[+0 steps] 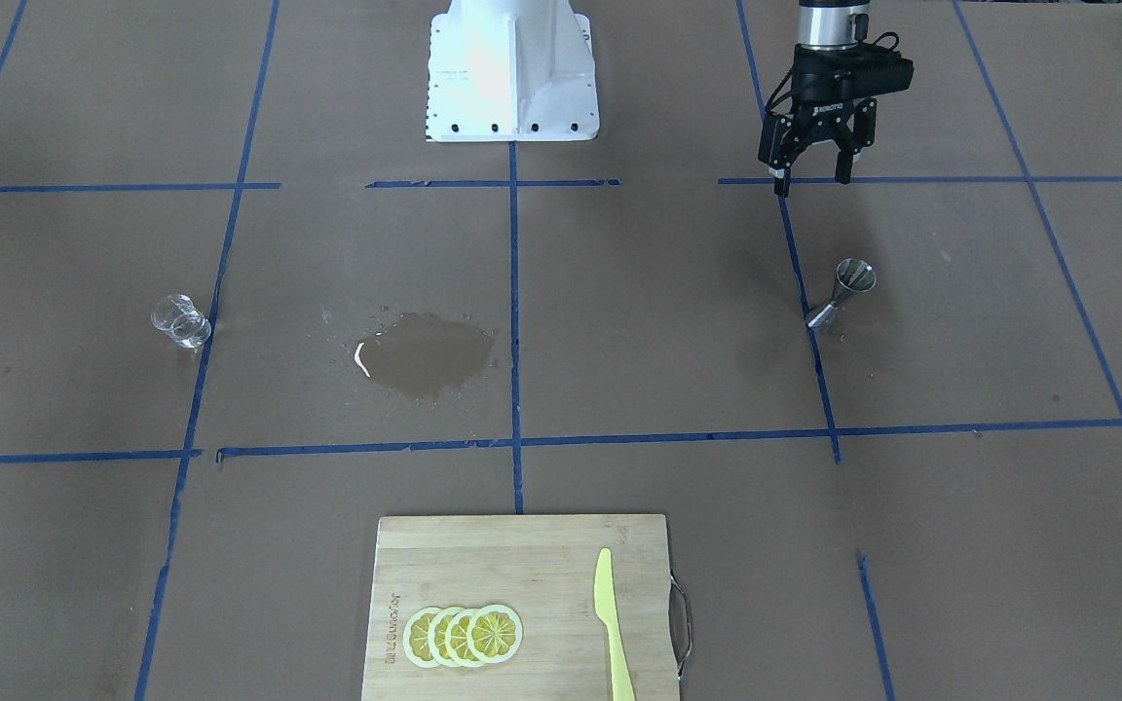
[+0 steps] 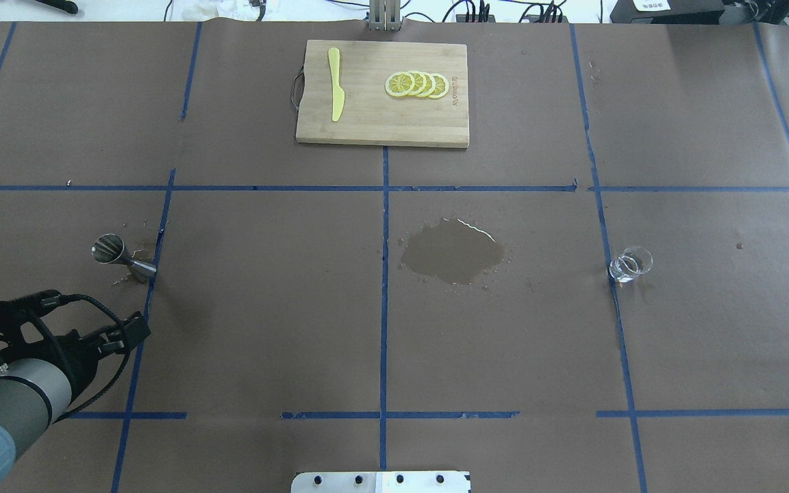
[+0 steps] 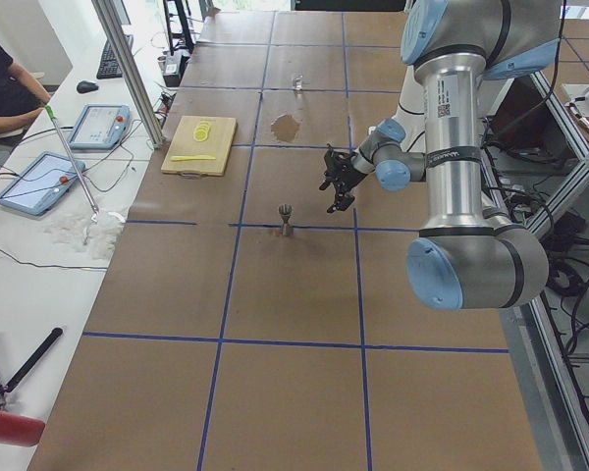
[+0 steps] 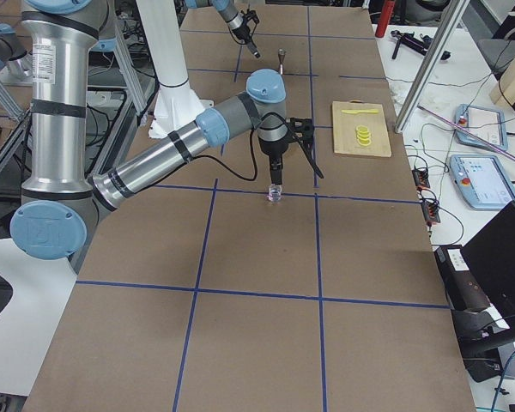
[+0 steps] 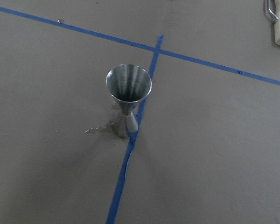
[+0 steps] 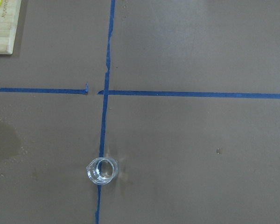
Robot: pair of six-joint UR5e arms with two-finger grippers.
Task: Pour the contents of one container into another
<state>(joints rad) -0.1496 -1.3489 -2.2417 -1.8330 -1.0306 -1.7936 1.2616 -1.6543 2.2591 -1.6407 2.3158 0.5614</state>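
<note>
1. We see the glass cup (image 1: 181,321) standing upright on the surface (image 1: 668,321), straight below the right hand (image 4: 275,174) in the right-side view. The glass is clear, and we cannot tell whether it holds any liquid.
2. The jigger (image 1: 841,294) stands upright on a blue tape line (image 5: 130,154), ahead of the left hand (image 1: 812,178) and lower than it, clear of its fingers. Its upper cone shows bare shiny metal inside. Small wet spots lie around its base.
3. A puddle (image 2: 453,250) lies on the surface between the two hands, well apart from both containers.
4. The left hand hangs above the surface with its fingers pointing down and spread wide, and there is nothing between them.
5. The right arm reaches out over the surface, its hand pointing down at the glass cup. This hand is wide open and well above the glass, not touching it.
6. Beyond both hands, at the far edge, a cutting board (image 2: 367,123) carries overlapping lemon slices (image 2: 416,84) and a yellow knife (image 2: 335,82).
7. The right wrist view shows the glass cup from above but none of the hand's fingers.
</note>
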